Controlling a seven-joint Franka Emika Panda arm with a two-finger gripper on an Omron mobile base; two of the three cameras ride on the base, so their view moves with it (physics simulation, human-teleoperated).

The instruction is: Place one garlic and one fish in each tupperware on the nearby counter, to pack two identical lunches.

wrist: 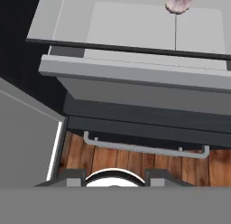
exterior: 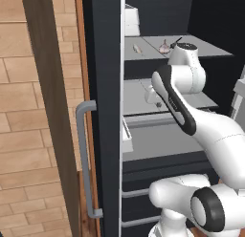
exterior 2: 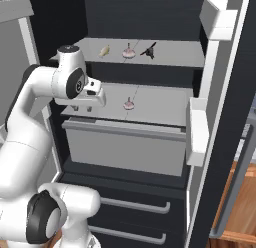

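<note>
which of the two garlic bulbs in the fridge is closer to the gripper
The garlic on the middle shelf, level with the gripper. The other garlic sits a shelf higher, between a fish and a dark object.

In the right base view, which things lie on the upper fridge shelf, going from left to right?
Fish → garlic → a small dark object that I cannot identify. All three sit apart from each other on the upper grey shelf.
</note>
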